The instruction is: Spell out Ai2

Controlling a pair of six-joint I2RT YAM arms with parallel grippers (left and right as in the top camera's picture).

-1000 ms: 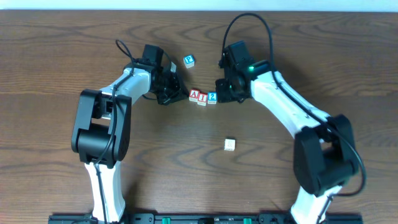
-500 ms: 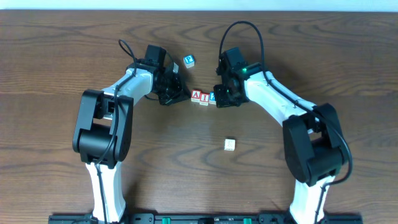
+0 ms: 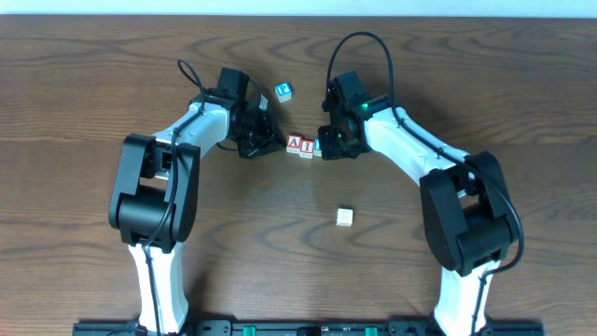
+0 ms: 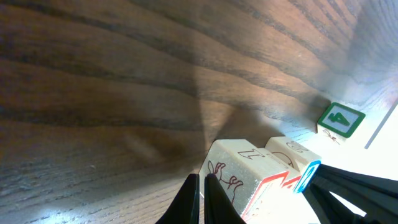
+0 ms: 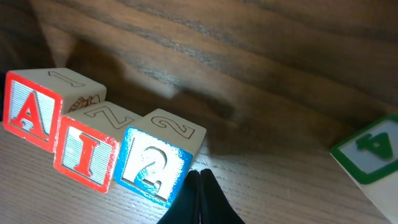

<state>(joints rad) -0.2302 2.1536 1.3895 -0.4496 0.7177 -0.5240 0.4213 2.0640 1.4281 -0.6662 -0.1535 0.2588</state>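
Overhead and wrist views, with both arms reaching in toward the middle of the table (image 3: 84,75). The three task blocks stand in a touching row between the two tools. The A block (image 3: 293,143) is at the end nearest the left gripper (image 3: 277,143), the I block (image 3: 305,147) is in the middle, and the 2 block (image 3: 318,146) is at the end nearest the right gripper (image 3: 327,148). Left gripper: fingers pressed together to a point, holding nothing, with the tips just short of the A block's side face; whether they actually touch it cannot be told from the wrist view. Right gripper: fingers likewise closed on themselves and empty, with the tips low at the table surface, just in front of the 2 block's lower corner. A stray block (image 3: 284,91) with a green-bordered face lies beneath the right arm, apart from the row and to the right of it. A plain cream block (image 3: 345,217) sits well behind the right gripper, toward the arm bases
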